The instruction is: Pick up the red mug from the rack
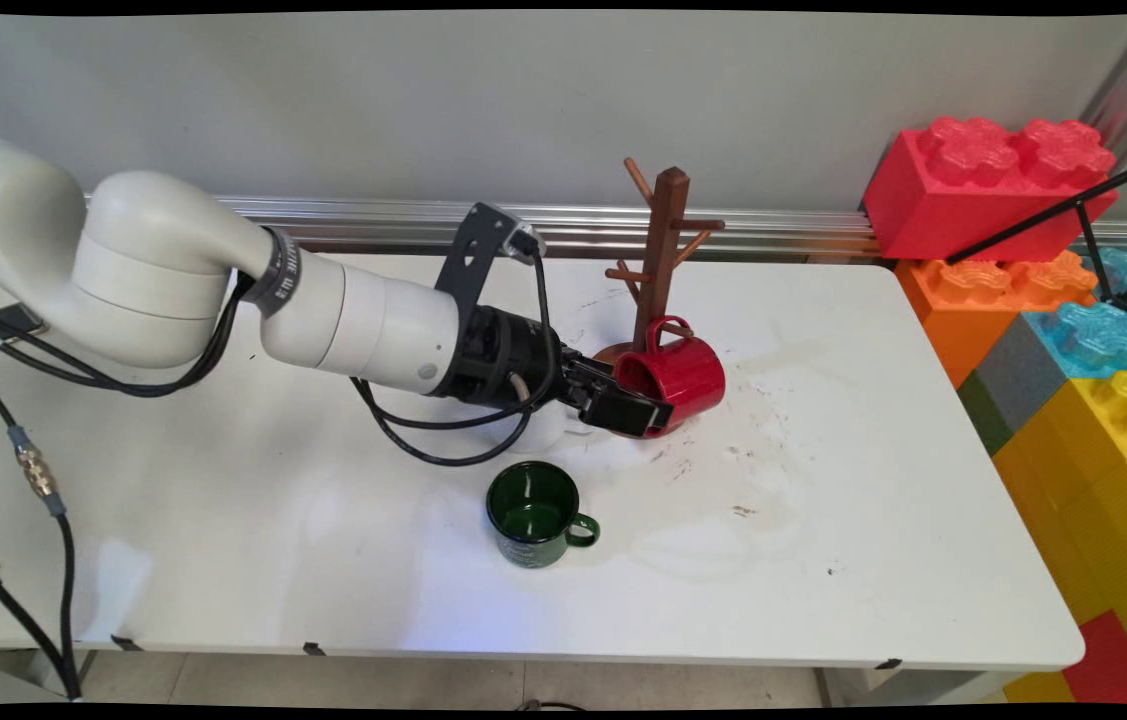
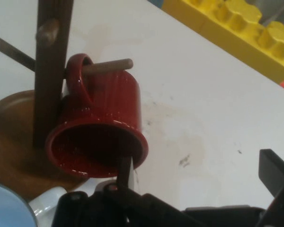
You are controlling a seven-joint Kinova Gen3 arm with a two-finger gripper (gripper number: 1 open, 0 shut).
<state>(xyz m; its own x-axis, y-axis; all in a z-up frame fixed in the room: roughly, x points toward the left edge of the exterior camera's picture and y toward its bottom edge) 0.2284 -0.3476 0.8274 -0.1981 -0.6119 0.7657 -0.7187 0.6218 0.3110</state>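
Observation:
A red mug point(image 1: 683, 375) hangs tilted by its handle on a low peg of the brown wooden mug tree point(image 1: 661, 260). The peg point(image 2: 109, 66) passes through the handle, and the mug's mouth faces my hand. My gripper point(image 1: 638, 403) is at the mug's rim and stands open. One finger point(image 2: 125, 171) reaches into the mouth of the red mug point(image 2: 102, 118). The other finger point(image 2: 274, 172) is well outside the mug, over the bare table. The tree's round base point(image 2: 9, 142) lies under the mug.
A dark green enamel mug point(image 1: 533, 515) stands upright on the table in front of my hand. A white mug with a blue inside point(image 2: 19, 210) sits beside the tree's base, mostly hidden under my wrist. Large coloured toy bricks point(image 1: 1063, 300) are stacked at the table's right end.

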